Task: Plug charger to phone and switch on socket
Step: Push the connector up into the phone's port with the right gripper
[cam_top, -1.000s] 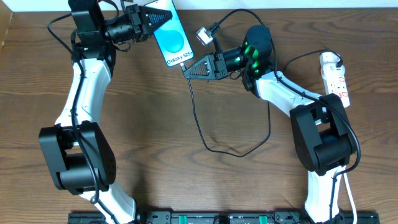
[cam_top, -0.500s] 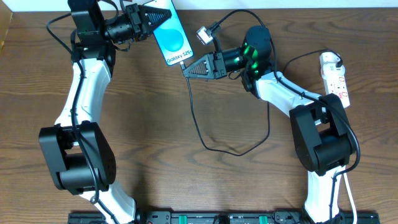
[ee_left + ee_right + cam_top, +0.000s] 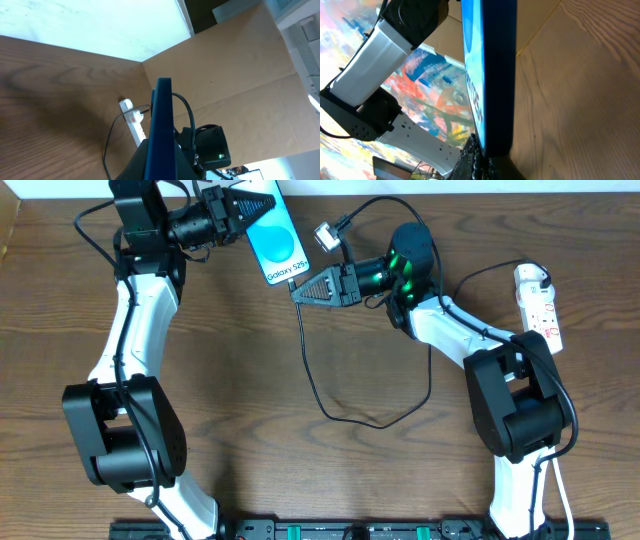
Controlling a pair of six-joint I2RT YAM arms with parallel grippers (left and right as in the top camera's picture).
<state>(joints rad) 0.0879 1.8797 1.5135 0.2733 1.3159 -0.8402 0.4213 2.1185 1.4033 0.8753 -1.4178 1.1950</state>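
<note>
Up top, left end effector [image 3: 262,204] pinches the phone [image 3: 278,248], slanting toward right end effector [image 3: 298,290] gripping charger [image 3: 312,372].

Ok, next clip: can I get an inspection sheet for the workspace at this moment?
Surface: wooden table, bare where visible.
Job's things: phone lifted flat, screen lit; charger tip at the phone's lower end, cannot tell if seated; socket at the right edge, switch state too small to tell.
Clutter: nothing seen.
End effectors: left end effector shut on the phone's upper end; right end effector shut on the charger near its tip.
Cables: charger loops slack across the table toward the socket; a separate black lead runs to the right arm's wrist camera.
Surroundings: cardboard wall; black rail along the near edge.
</note>
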